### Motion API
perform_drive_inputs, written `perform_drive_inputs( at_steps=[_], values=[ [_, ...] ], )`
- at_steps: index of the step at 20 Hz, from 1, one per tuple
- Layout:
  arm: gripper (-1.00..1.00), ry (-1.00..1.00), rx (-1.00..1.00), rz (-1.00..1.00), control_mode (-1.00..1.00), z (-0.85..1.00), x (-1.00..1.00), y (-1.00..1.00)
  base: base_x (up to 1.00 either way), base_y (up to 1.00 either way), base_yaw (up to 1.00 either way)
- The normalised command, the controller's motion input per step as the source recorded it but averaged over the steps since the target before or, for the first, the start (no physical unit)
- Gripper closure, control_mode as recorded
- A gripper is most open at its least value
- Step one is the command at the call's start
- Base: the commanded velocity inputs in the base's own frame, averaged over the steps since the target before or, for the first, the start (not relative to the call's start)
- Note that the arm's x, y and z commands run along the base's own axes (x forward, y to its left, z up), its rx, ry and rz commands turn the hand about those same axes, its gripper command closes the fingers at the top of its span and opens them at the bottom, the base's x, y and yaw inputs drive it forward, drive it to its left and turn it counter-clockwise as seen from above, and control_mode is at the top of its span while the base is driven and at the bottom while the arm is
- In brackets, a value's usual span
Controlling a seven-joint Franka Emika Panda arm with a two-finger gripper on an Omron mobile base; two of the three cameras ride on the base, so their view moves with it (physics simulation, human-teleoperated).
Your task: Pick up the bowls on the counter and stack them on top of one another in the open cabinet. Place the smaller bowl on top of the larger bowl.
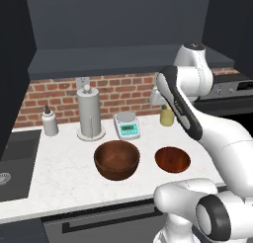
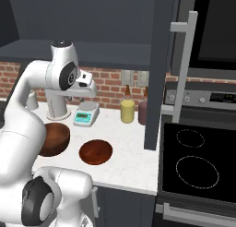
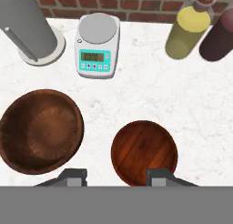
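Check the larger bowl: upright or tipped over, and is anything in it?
Upright and empty. The larger bowl sits mouth-up on the counter, its bare ringed wooden floor fully visible, apart from the smaller bowl.

tool (image 3: 117, 176) points down, fingers (image 3: 74, 176) apart.

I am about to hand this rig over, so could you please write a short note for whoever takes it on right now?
Gripper: open, holding nothing, above the counter over the smaller bowl's near-left rim.
Larger bowl: upright on the counter, in front of the kitchen scale.
Smaller bowl: upright on the counter, beside the larger bowl and apart from it.
Done: nothing yet; the open cabinet shelf has no bowl on it.
Left: larger bowl into the cabinet, then the smaller bowl on top.
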Motion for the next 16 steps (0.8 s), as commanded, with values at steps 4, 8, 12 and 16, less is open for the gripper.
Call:
perform_drive_inputs(
  at_steps=[4,8,12,16],
  values=[
    [-1.0,-0.04,0.0,0.0,-1.0,0.0,-0.19,0.0,0.0,0.0,0.0],
    [-1.0,-0.02,0.04,0.0,-1.0,-0.12,-0.64,-0.09,0.0,0.0,0.0],
    [-1.0,-0.01,0.12,-0.06,-1.0,-0.24,-0.83,-0.38,0.0,0.0,0.0],
    [-1.0,0.0,0.03,-0.06,-1.0,-0.22,-0.75,-0.3,0.0,0.0,0.0]
  ],
)
